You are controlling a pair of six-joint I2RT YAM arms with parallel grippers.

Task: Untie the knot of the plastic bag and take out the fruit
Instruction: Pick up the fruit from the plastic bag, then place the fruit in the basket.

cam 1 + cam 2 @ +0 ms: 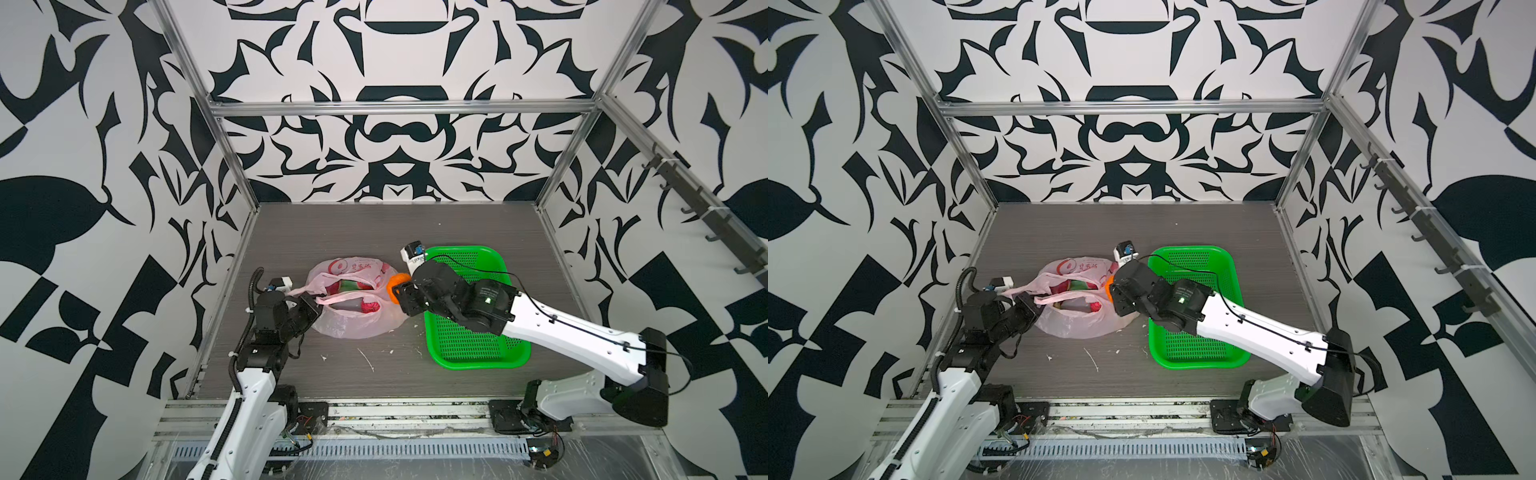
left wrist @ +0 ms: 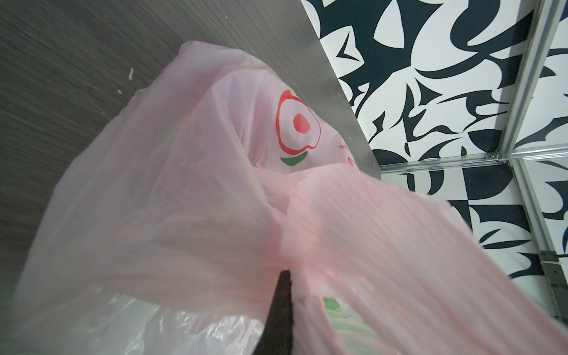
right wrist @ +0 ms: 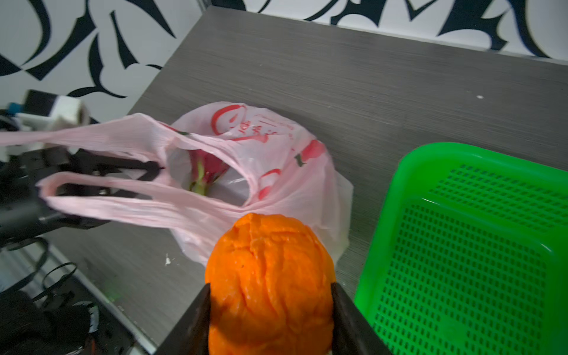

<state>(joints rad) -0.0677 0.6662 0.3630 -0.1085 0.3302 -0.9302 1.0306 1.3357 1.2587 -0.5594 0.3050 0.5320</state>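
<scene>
The pale-pink plastic bag [image 1: 353, 326] [image 1: 1075, 328] [image 3: 285, 172] lies open on the table. I see no knot; its two loop handles [image 3: 123, 203] stretch apart toward my left gripper [image 1: 314, 304] [image 1: 1030, 304] [image 2: 284, 275], which is shut on the bag's film at the mouth. Fruit inside: a magenta, green-tipped dragon fruit [image 3: 209, 169] and a bumpy red ball [image 1: 370, 306]. My right gripper [image 1: 401, 293] [image 1: 1115, 296] [image 3: 270, 289] is shut on the orange [image 1: 394, 284] [image 3: 270, 270], held at the bag's right edge, beside the basket.
A green perforated basket [image 1: 478, 362] [image 1: 1200, 365] [image 3: 381, 246] stands right of the bag, with my right forearm over it. White scraps [image 1: 368, 359] litter the table in front of the bag. Patterned walls and metal frame rails enclose the table.
</scene>
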